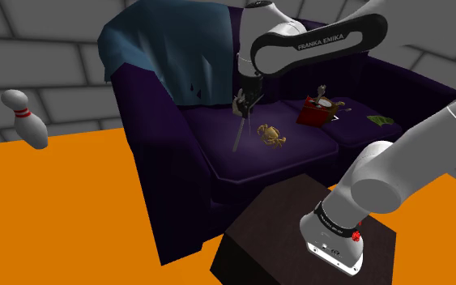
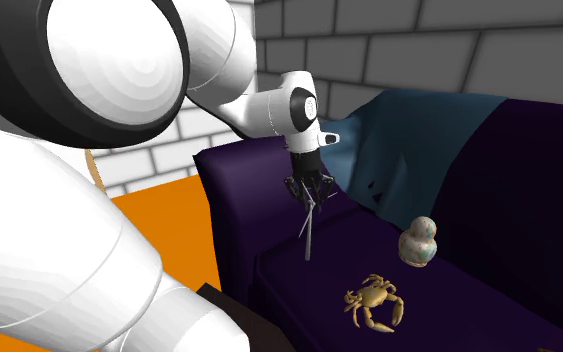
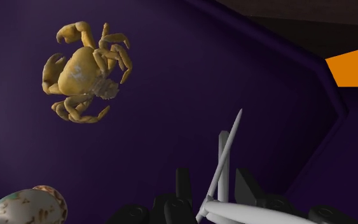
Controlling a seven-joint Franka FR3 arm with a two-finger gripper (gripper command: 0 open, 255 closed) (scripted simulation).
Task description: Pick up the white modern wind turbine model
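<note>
Since the white wind turbine model [image 2: 308, 228] hangs mast-down from the gripper [image 2: 309, 190], whose black fingers pinch narrowly on its hub end, I judge the step in hand is the lift off the purple sofa seat [image 2: 449, 310]; I cannot tell whether the mast's tip touches the cushion. I would raise it straight up and slowly, because the thin mast tilts in the grasp and could swing or slip. I'd also avoid drifting toward the golden crab figure [image 2: 373, 301] nearby or the patterned egg-shaped doll [image 2: 418, 240] beyond it.
</note>
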